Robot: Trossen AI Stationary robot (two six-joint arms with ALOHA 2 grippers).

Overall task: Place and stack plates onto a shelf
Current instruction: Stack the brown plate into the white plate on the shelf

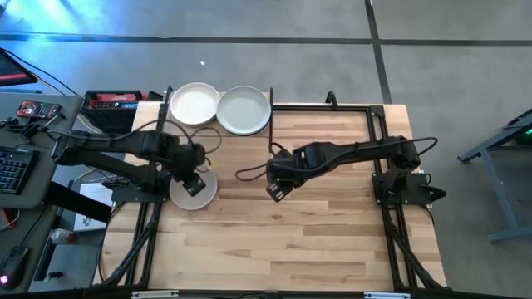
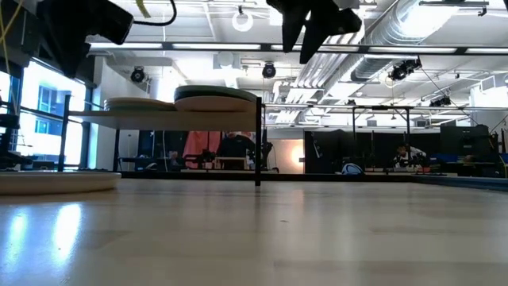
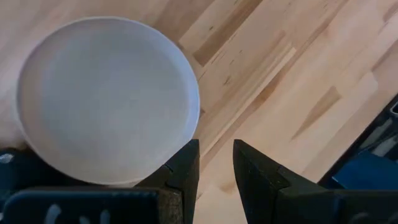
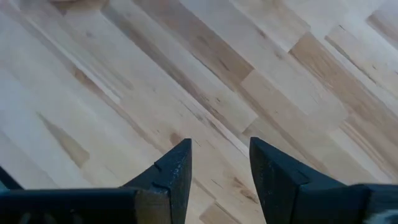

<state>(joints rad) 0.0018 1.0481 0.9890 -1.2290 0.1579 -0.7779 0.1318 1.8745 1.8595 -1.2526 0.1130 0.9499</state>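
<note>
A pale grey plate (image 1: 194, 193) lies flat on the wooden table near its left edge, and it also shows in the left wrist view (image 3: 106, 99) and the low view (image 2: 48, 183). My left gripper (image 1: 193, 183) (image 3: 216, 163) hovers open above the plate's rim, well off the table. The shelf (image 2: 159, 117) stands at the table's far edge on thin black legs. On it rest a cream plate (image 1: 195, 105) and a pale grey-green plate (image 1: 243, 110), side by side. My right gripper (image 1: 278, 190) (image 4: 221, 167) hangs open over tabletop wood near the table's middle.
Black frame rails (image 1: 378, 124) run along the table's far and right edges. A desk with a keyboard (image 1: 12, 166) and boxes stands beyond the left edge. A black cable (image 1: 249, 172) loops beside the right gripper. Wooden tabletop (image 1: 316, 241) stretches toward the near edge.
</note>
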